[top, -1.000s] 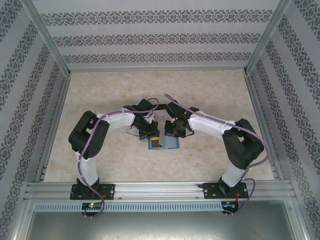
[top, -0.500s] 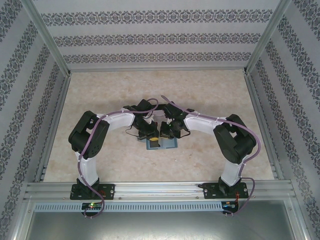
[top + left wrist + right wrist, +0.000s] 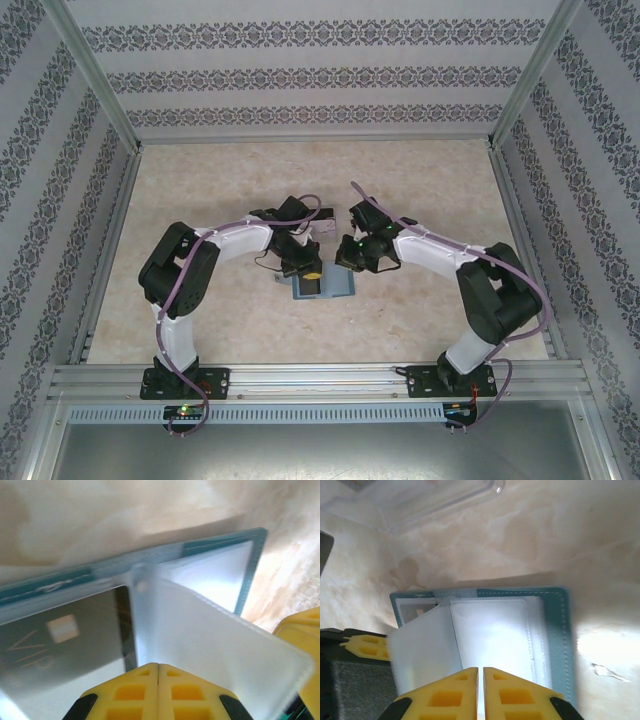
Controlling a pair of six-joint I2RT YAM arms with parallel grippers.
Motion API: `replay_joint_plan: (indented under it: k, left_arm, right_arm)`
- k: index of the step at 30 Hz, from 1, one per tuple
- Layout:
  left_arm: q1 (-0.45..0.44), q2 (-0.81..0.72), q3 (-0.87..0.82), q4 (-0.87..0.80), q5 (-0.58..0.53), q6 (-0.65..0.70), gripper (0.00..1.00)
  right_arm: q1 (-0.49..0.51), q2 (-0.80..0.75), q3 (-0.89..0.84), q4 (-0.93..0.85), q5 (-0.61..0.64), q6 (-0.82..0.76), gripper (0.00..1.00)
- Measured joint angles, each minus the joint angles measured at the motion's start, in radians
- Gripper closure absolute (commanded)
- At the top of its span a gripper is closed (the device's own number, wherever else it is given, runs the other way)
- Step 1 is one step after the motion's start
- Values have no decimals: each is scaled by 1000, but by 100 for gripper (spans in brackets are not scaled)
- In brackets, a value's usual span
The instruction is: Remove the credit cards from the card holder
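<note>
- Teal card holder (image 3: 325, 288) lies open and flat on the marbled desk (image 3: 220, 190), with its pockets facing up.
- In the left half of the holder, a dark credit card (image 3: 55, 645) with pale "VIP" letters sits behind a clear pocket window.
- From the fold of the holder a frosted sheet (image 3: 420, 650) stands up, tilted. I cannot tell if it is a pale card or a pocket leaf.
- The left pincer (image 3: 158, 672) is over the near left part of the holder. Its two yellow fingers are pressed together with no gap. The lower edge of the frosted sheet reaches them, but I cannot tell whether it is pinched.
- The right pincer (image 3: 480, 680) is over the far edge of the holder's right half. Its fingers are almost closed, with only a thin slit, and nothing is seen between them.
- The pocket in the right half of the holder looks bright white.
- A clear plastic tray (image 3: 445, 500) rests on the desk beyond the far edge of the holder, apart from it.
</note>
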Motion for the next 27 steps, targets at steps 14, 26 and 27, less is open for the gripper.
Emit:
replay_joint_plan:
  k: [14, 26, 27]
  left_arm:
    - [-35, 79, 57, 0, 10, 0, 100]
    - [-46, 117, 80, 1, 25, 0, 100]
    - [-46, 121, 85, 0, 26, 0, 100]
  right_arm:
    - [-53, -87, -53, -33, 15, -7, 87]
    - [-53, -88, -60, -37, 15, -8, 87]
    - [-53, -88, -62, -37, 15, -8, 87]
